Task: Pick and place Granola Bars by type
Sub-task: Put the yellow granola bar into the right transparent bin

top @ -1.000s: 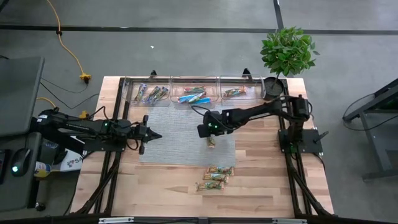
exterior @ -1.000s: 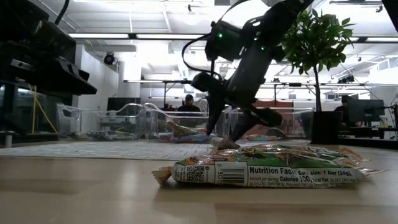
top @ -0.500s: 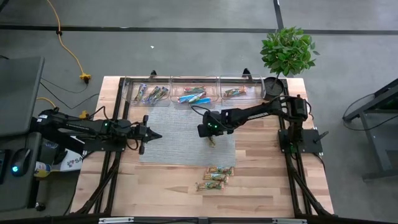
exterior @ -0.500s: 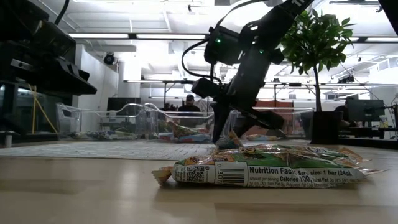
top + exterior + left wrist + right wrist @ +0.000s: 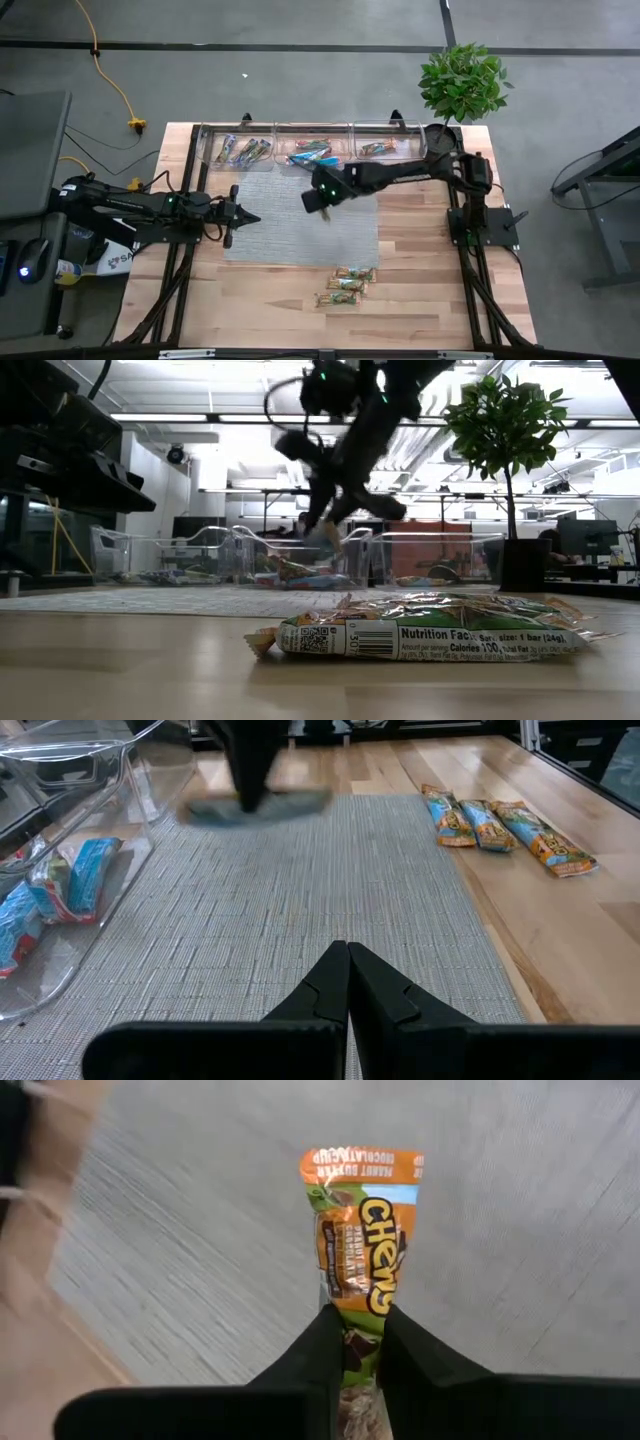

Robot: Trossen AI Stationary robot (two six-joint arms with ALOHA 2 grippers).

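Observation:
My right gripper (image 5: 322, 205) is over the grey mat (image 5: 290, 235), shut on one granola bar (image 5: 360, 1250) in an orange and green wrapper. That bar also shows in the low view (image 5: 325, 538), above the mat. Three more granola bars (image 5: 345, 285) lie flat on the wood near the front edge. Other bars lie in clear bins (image 5: 312, 150) along the far edge. At the mat's left edge, my left gripper (image 5: 245, 218) is shut and holds nothing. My right gripper pinches the bar near its middle (image 5: 350, 1342) between its two fingers, which press the wrapper in from both long sides. The bar sticks out on both sides of the fingertips. The fingers slant down from above, and the bar hangs clear of the mat.
A potted plant (image 5: 440, 140) stands at the far right corner, beside the row of three bins. Bare wood lies to the right of the mat and along the near edge. A person sits in the room far behind the table.
My right gripper has shut on the bar that lay on the mat and lifted it clear. It has carried the bar up and toward the table's left and far edges.

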